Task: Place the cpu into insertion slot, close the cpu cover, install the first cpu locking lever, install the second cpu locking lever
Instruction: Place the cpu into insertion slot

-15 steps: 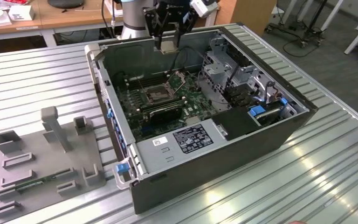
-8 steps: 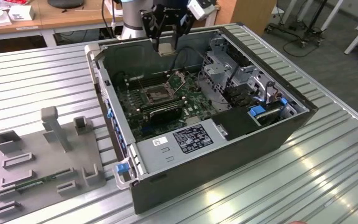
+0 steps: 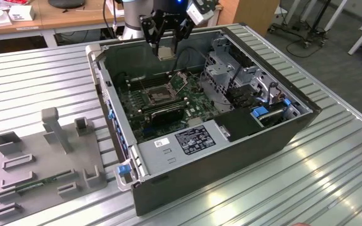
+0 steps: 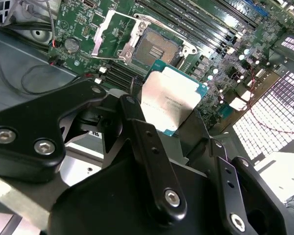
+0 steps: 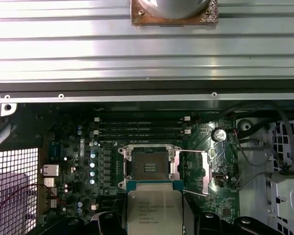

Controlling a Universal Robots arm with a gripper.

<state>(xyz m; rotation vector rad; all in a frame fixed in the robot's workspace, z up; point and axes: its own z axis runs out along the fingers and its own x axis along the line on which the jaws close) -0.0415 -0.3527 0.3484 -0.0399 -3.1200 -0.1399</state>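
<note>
- Black gripper (image 4: 170, 122) fingers (image 4: 137, 122) sit closest in the second wrist view, closed down to the width of the cpu (image 4: 169, 93) and pinching it by two opposite edges, metal top facing up.
- Held this way, the cpu hangs in the air above the open computer case (image 3: 231, 155), touching nothing but the fingers; in the exterior view it is well above the board.
- Below it lies the insertion slot (image 5: 149, 166), bare, with its contact field exposed and ringed by the silver frame.
- Just beside the slot, the cpu cover (image 5: 193, 171) stands flipped open, hinged away from the socket, so nothing blocks the way in.
- Step in hand, as I judge it: the first one, carrying the cpu to the slot. Nothing is seated, and the cover is not closed.
- Seating would call for the chip to be level and square with the socket edges, since it looks offset to one side of the slot for now.
- Farther off run the long memory slots (image 5: 139, 128), then the slatted metal table (image 3: 307, 179).
</note>
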